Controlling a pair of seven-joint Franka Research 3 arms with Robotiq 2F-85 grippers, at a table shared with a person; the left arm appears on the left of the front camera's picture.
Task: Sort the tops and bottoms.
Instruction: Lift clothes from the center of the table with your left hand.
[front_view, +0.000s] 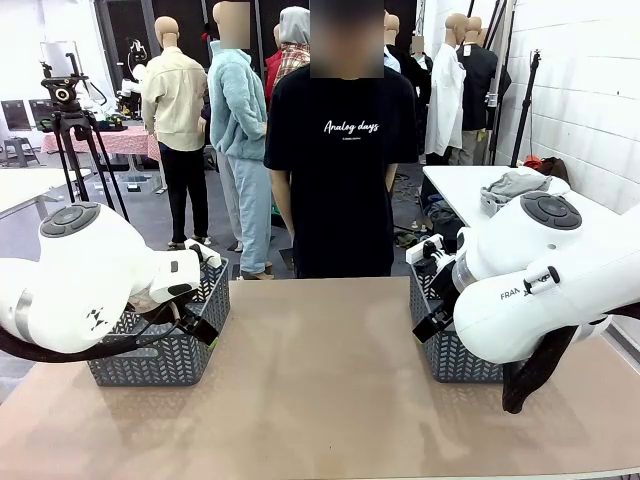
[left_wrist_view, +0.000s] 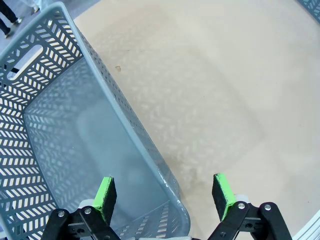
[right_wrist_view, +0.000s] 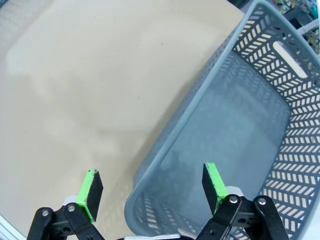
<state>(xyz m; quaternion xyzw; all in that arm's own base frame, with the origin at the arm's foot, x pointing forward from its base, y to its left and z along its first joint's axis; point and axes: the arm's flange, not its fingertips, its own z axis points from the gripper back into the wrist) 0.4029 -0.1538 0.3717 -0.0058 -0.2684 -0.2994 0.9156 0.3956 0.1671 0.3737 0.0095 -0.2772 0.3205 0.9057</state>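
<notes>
Well, left fingers (left_wrist_view: 105, 197) gape astride the left basket (left_wrist_view: 30, 165) rim — right fingers (right_wrist_view: 212, 180) likewise astride the right basket (right_wrist_view: 295, 160), both grey floors showing.

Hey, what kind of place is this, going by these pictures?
Probably a robotics lab or recording studio: a camera tripod, white robot arms at a table, two grey baskets.

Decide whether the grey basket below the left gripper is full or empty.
Empty: the left wrist view looks into the basket and shows its bare grey floor, no clothes inside.
</notes>
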